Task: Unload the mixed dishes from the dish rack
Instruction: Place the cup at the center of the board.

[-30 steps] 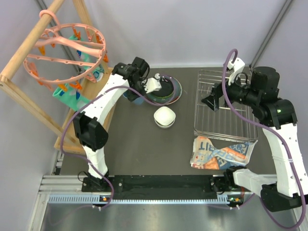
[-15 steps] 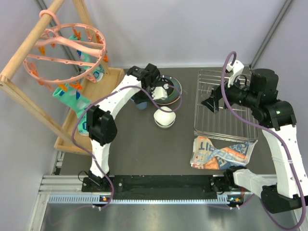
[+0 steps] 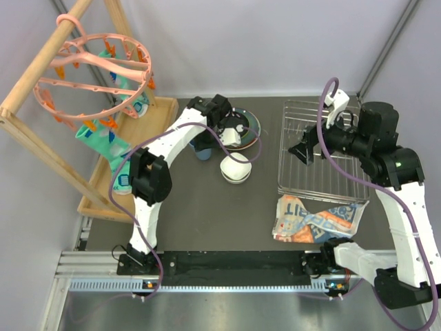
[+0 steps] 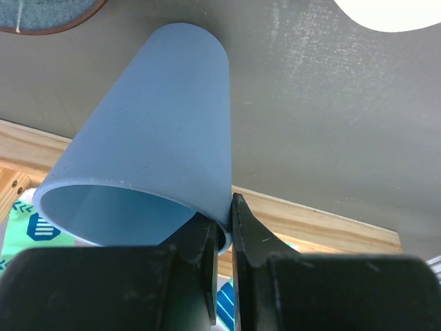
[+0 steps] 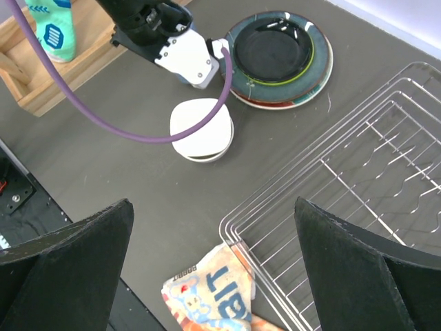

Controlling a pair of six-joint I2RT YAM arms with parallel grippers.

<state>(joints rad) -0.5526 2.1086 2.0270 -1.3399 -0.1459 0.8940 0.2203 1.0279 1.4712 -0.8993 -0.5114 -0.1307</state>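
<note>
Pinching the light blue cup [image 4: 151, 124] by one rim wall: left tool [image 4: 224, 227] narrow on it, beside the plate stack [image 3: 242, 131], well apart from dish rack [image 3: 320, 196]. Risk: tilted release, cup tips and rolls into white bowl [image 3: 235, 167]. Right tool [image 5: 213, 201] wide, empty.

Left hand [image 4: 222, 238] pinching rim of tilted light blue cup [image 4: 158, 131] above dark table [image 4: 331, 117].

You have the light blue cup [image 4: 151, 131] tilted, its rim pinched in the left claw [image 4: 231, 207]. Beside it: stacked plates [image 5: 322, 69], teal speckled in the middle. The white bowl [image 3: 236, 167] stands upright nearby. The wire rack [image 3: 313, 181] sits right on the counter [image 3: 200, 207].
</note>
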